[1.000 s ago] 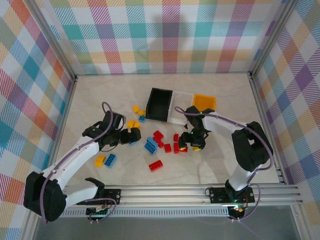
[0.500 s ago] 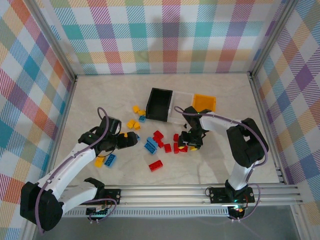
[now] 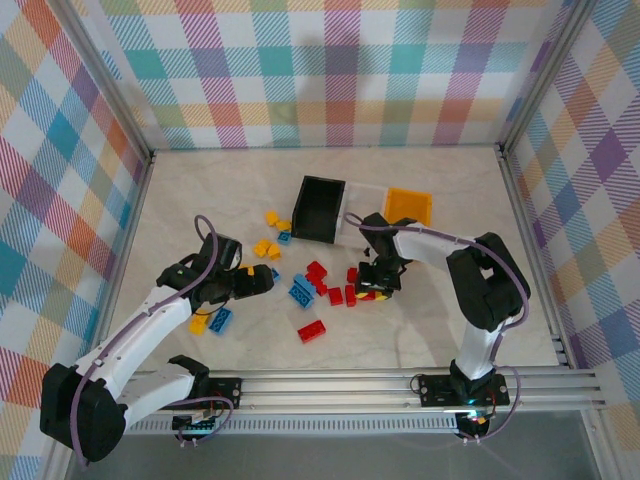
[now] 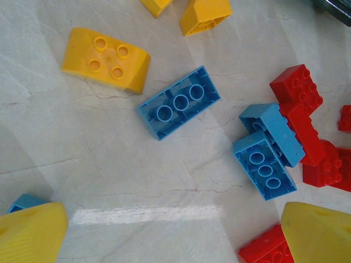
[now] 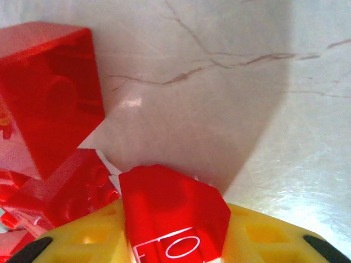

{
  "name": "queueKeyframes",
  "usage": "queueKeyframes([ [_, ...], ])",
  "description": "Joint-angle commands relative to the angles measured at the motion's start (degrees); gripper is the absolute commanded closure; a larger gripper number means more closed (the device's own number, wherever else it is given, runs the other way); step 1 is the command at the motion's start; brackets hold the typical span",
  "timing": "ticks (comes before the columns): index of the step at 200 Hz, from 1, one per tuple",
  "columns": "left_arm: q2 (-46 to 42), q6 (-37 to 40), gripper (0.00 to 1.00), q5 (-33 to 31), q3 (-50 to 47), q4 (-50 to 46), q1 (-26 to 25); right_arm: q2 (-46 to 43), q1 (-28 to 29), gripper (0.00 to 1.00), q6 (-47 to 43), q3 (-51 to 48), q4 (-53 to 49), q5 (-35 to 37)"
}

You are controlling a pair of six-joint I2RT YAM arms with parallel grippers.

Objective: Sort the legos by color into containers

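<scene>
The left gripper point(image 4: 175, 235) is spread wide, and blue legos point(image 4: 180, 102) lie just ahead, between its fingertips. The right gripper point(image 3: 376, 290) pinches a red lego point(image 5: 171, 205). Further red legos point(image 5: 46, 93) lie beside it, and the containers point(image 3: 300, 210) stand beyond.

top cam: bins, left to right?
black bin → white bin → orange bin
</scene>
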Motion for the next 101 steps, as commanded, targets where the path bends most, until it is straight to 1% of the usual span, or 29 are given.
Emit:
queueKeyframes([
  [1, 0.10, -0.45, 0.00, -0.79, -0.44, -0.27, -0.73, -0.43, 0.45, 0.65, 0.33, 0.21, -0.62, 1.62],
  [25, 0.88, -0.61, 0.00, -0.55, -0.36, 0.48, -0.65, -3.24, 0.45, 0.66, -0.24, 0.21, -2.30, 3.06],
  [59, 2.52, -0.64, 0.00, 0.31, 1.43, 1.89, -0.72, -10.32, -0.23, 0.67, -1.16, 1.77, -6.77, 5.20],
  [77, 3.75, -0.73, 0.00, 1.12, 2.73, 2.86, -0.65, -13.63, -2.15, 0.67, -2.16, 4.30, -9.48, 5.42],
  [101, 6.06, -0.29, 0.00, 2.48, 4.66, 4.10, -0.73, -16.14, -6.90, 0.67, -4.19, 10.11, -12.76, 5.99],
])
